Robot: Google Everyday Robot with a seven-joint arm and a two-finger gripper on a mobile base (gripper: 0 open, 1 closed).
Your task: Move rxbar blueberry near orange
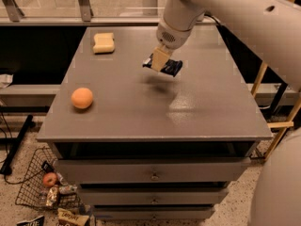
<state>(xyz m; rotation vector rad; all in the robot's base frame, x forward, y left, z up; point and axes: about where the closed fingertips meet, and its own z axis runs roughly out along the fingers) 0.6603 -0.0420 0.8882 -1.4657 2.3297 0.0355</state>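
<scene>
My gripper hangs over the middle of the grey table, shut on the rxbar blueberry, a dark navy flat bar held clear above the tabletop with its shadow below it. The orange sits on the table near the left front edge, well to the left of the gripper and a little nearer the front. The arm comes in from the upper right.
A pale yellow sponge lies at the table's back left. A wire basket on the floor at lower left holds a red apple and snack packets. Drawers sit under the tabletop. A wooden frame stands at the right.
</scene>
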